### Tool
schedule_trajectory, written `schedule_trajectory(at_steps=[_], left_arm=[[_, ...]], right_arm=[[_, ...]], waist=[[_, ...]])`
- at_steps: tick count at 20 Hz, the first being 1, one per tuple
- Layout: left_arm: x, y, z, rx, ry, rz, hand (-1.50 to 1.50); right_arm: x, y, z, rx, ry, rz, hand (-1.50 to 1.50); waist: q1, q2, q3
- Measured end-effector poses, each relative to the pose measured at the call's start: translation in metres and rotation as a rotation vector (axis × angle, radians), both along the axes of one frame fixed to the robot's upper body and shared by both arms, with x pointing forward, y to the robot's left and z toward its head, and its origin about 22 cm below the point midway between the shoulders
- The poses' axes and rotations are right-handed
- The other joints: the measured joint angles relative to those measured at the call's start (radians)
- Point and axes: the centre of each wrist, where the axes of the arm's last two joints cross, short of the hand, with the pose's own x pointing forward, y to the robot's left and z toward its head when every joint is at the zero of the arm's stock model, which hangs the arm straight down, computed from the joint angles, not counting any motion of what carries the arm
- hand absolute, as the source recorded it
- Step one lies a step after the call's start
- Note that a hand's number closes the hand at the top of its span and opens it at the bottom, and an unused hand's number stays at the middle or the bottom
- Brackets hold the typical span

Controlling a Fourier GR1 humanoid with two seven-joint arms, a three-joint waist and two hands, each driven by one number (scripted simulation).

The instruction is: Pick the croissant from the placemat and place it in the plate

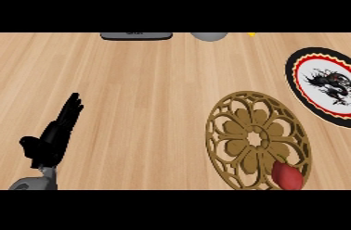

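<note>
Left hand (51, 141) rests released, fingers straight; right hand unseen. Croissant (288, 175) sits at placemat (237, 131) edge; a reach could nudge it off, short of plate (296, 80)

Light wood-grain counter (151, 94) (matt), carved wooden openwork placemat (255, 138), smooth glossy plate (322, 85)

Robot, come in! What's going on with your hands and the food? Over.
Left robot hand open, resting at left. Right hand not in view. Reddish food on placemat, near edge. Plate beside it, nothing between.
</note>
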Motion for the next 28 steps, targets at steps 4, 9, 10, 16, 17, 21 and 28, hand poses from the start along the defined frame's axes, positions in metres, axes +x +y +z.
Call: schedule_trajectory(at_steps=[4, 9, 10, 16, 17, 21, 28], left_arm=[[0.006, -0.009, 0.006, -0.003, -0.001, -0.020, 0.00], [0.010, -0.010, 0.007, -0.002, 0.000, -0.036, 0.00], [0.010, -0.012, 0.007, 0.002, -0.001, -0.037, 0.00], [0.010, -0.010, 0.009, 0.007, 0.003, -0.042, 0.00], [0.008, -0.011, 0.008, 0.004, 0.004, -0.046, 0.00], [0.010, -0.011, 0.010, 0.009, 0.006, -0.040, 0.00], [0.009, -0.014, 0.006, 0.008, 0.005, -0.038, 0.00]], right_arm=[[-0.002, -0.016, 0.004, 0.018, -0.034, 0.036, 1.50], [0.025, -0.014, 0.016, 0.024, -0.034, 0.065, 1.50], [0.032, -0.011, 0.016, 0.026, -0.024, 0.077, 1.50], [0.078, 0.011, 0.001, 0.063, 0.024, 0.146, 1.50], [0.086, 0.016, -0.001, 0.072, 0.026, 0.156, 1.50], [0.122, 0.042, -0.017, 0.090, 0.048, 0.196, 1.50], [0.167, 0.084, -0.045, 0.114, 0.073, 0.215, 1.50]], waist=[[0.018, 0.001, -0.001], [0.031, 0.002, -0.003], [0.032, 0.002, -0.003], [0.035, 0.002, -0.004], [0.036, 0.002, -0.004], [0.032, 0.001, -0.005], [0.033, 0.003, -0.004]])
